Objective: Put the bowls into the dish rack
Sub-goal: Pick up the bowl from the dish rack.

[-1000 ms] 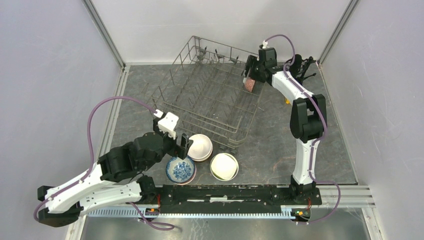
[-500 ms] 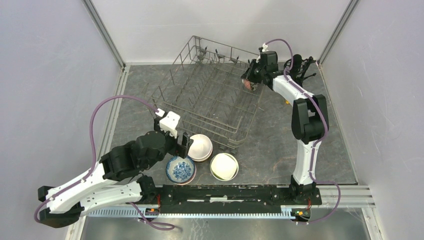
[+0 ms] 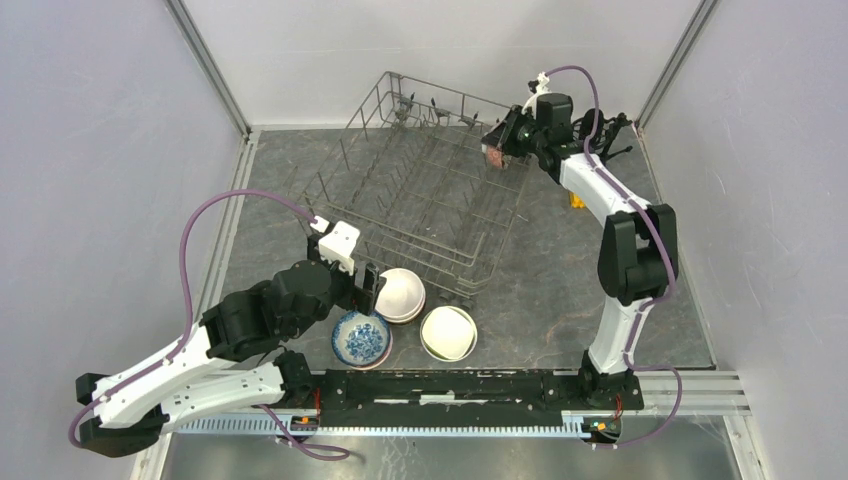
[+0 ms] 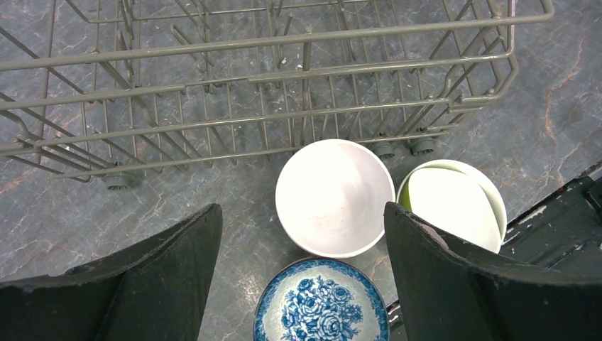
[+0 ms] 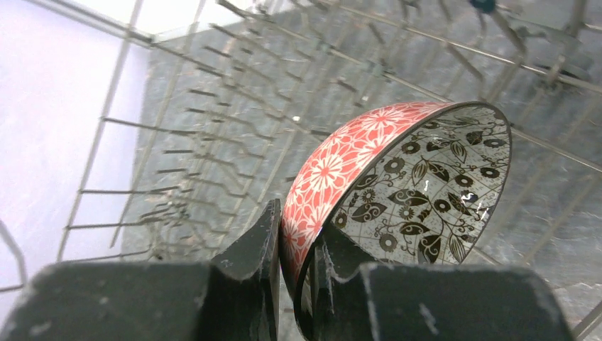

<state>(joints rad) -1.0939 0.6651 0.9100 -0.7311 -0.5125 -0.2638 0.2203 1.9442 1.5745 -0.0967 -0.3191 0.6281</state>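
The grey wire dish rack stands at the back middle of the table, and its near wall fills the top of the left wrist view. My right gripper is shut on the rim of a bowl that is red-flowered outside and black-and-white leafed inside. It holds this bowl tilted on edge over the rack's far right corner. Three stacks of bowls sit in front of the rack: white, blue-and-white and lime green. My left gripper hangs open above the white stack and the blue one.
A small yellow object lies on the table right of the rack. Black hardware sits in the far right corner. The arms' mounting rail runs along the near edge, close in front of the bowls. Walls enclose both sides.
My right gripper has shut on the red patterned bowl and carried it up and slightly left, to the rack's far right corner. The left arm has barely moved.
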